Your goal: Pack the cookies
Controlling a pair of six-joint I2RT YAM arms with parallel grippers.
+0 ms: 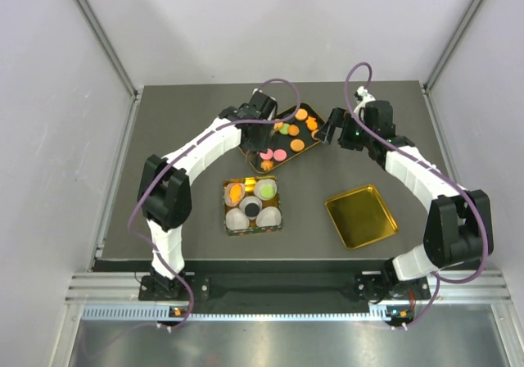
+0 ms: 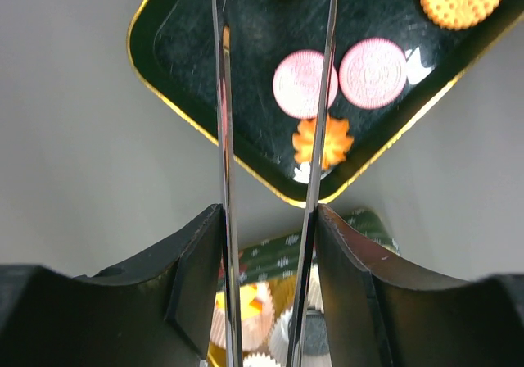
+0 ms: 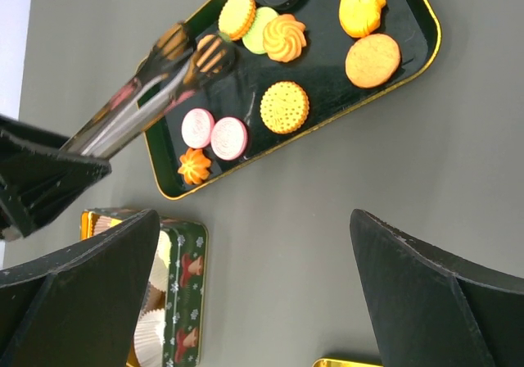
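The cookies [image 1: 288,134] lie on a black gold-rimmed tray [image 1: 250,160]; most are orange, two are pink [image 2: 373,72] and one is green [image 3: 260,28]. My left gripper [image 1: 259,123] is shut on metal tongs [image 2: 223,97]. The tongs' two blades are spread and reach over the tray, one crossing a pink cookie [image 2: 296,84]. In the right wrist view the tong tips [image 3: 203,56] hover near the green cookie. My right gripper [image 1: 331,129] is open and empty, beside the tray's right end. It also shows in the right wrist view [image 3: 254,219].
A green patterned tin [image 1: 252,229] with white paper cups stands in front of the tray; some cups hold an orange [image 1: 235,192], a green and a dark cookie. A gold lid [image 1: 361,216] lies to the right. Grey walls enclose the table.
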